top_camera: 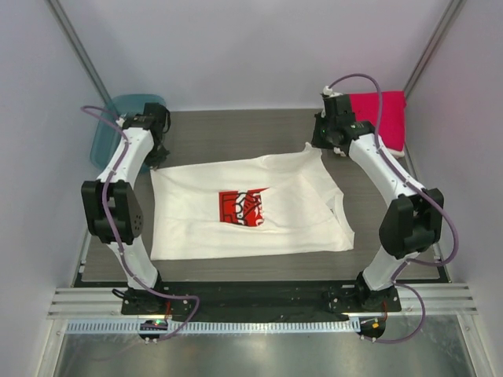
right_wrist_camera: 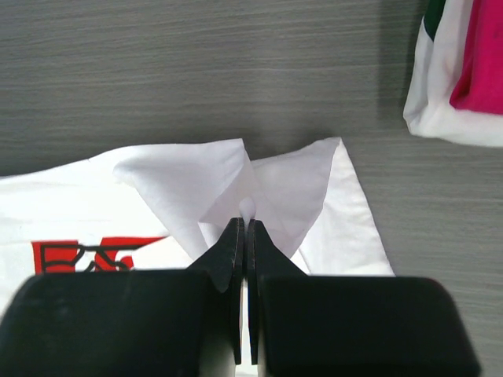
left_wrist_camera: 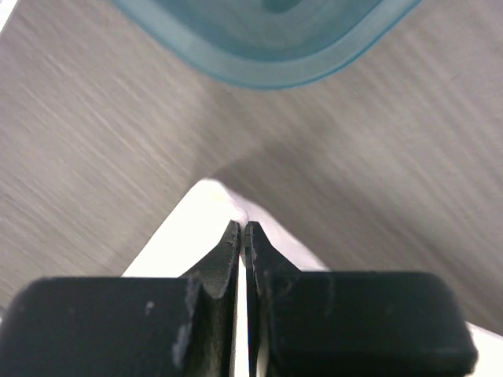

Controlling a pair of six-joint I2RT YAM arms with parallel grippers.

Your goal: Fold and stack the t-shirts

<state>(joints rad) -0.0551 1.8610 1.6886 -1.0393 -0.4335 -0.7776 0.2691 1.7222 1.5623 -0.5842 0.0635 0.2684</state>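
Pinching cream-white t-shirt [top_camera: 196, 224] far corners: left end effector [left_wrist_camera: 244, 232], right end effector [right_wrist_camera: 245, 228].

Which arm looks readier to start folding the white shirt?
Both equally: the right claw pinches a raised peak of the white shirt, so the cloth is lifted. The left claw also nips a raised corner tip of the shirt.
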